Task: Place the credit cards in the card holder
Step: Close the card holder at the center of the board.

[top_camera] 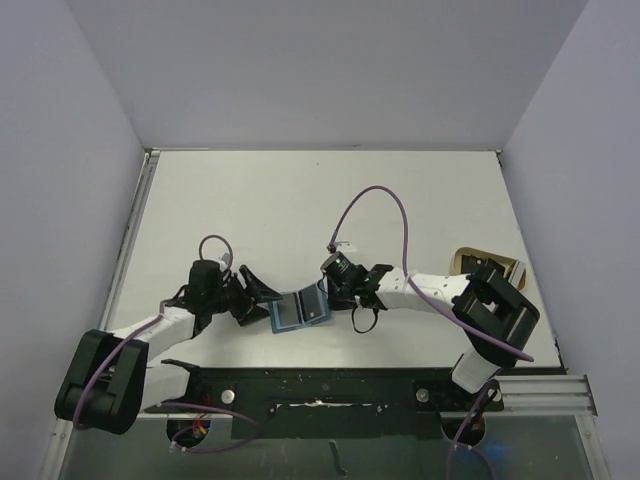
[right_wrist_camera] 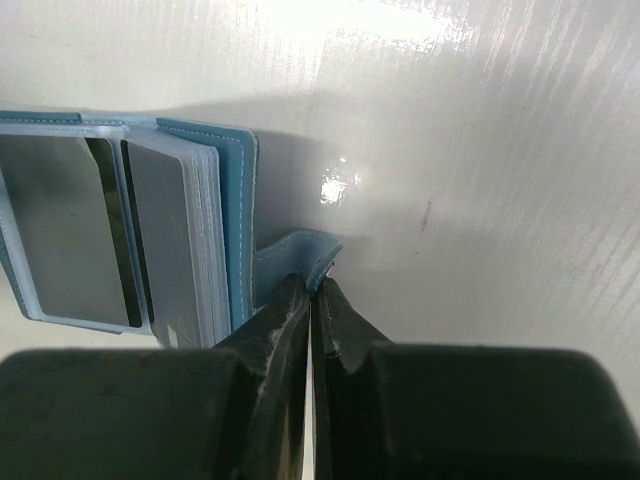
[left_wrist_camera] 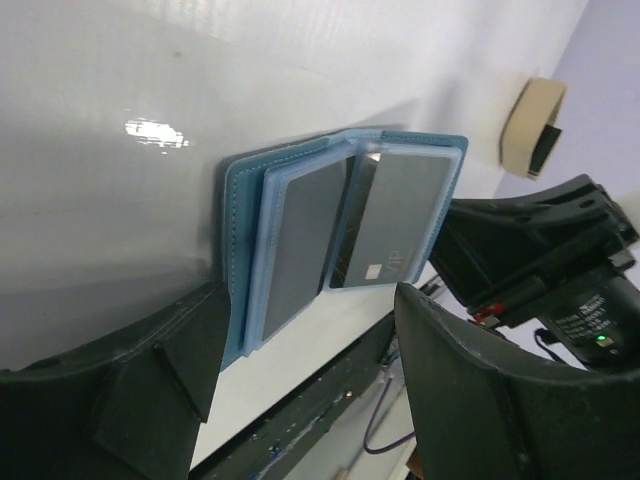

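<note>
The teal-blue card holder [top_camera: 300, 310] lies open on the white table between my two grippers. In the left wrist view its light-blue inside [left_wrist_camera: 250, 250] faces up, with one grey card [left_wrist_camera: 300, 235] in the left sleeve and another grey card [left_wrist_camera: 400, 210] with a chip on the right page. My left gripper [left_wrist_camera: 310, 375] is open at the holder's left edge, and one finger [left_wrist_camera: 160, 370] overlaps its near corner. My right gripper [right_wrist_camera: 313, 285] is shut on the holder's snap tab [right_wrist_camera: 295, 252] at the right edge. The cards also show in the right wrist view [right_wrist_camera: 165, 235].
An open tan box [top_camera: 487, 265] lies at the right side of the table, behind the right arm; it also shows in the left wrist view [left_wrist_camera: 533, 112]. The black base rail [top_camera: 330, 385] runs along the near edge. Grey walls enclose the table.
</note>
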